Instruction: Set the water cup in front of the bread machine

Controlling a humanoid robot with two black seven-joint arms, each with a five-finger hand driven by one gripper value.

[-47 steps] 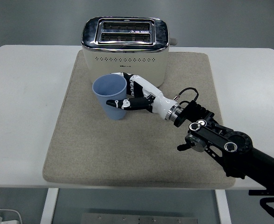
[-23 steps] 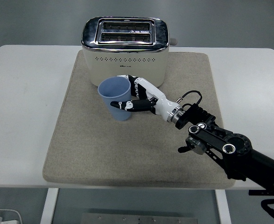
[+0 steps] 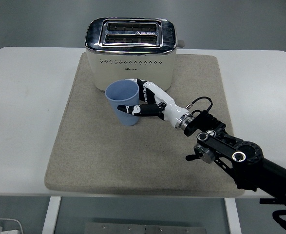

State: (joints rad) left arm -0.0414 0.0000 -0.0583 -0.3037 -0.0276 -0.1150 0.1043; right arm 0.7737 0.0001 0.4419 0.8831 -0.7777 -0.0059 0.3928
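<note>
White table [image 3: 26,122] carries a beige mat [image 3: 99,156], and on that mat stands the blue water cup [image 3: 123,102], upright and open at the top, just before the front face of the cream bread machine [image 3: 131,53] and a little left of its middle. Around the cup's right side the right hand [image 3: 147,103] is clasped, its white and black fingers [image 3: 133,109] wrapped against the wall. Its black arm [image 3: 240,161] runs back to the lower right corner.
</note>
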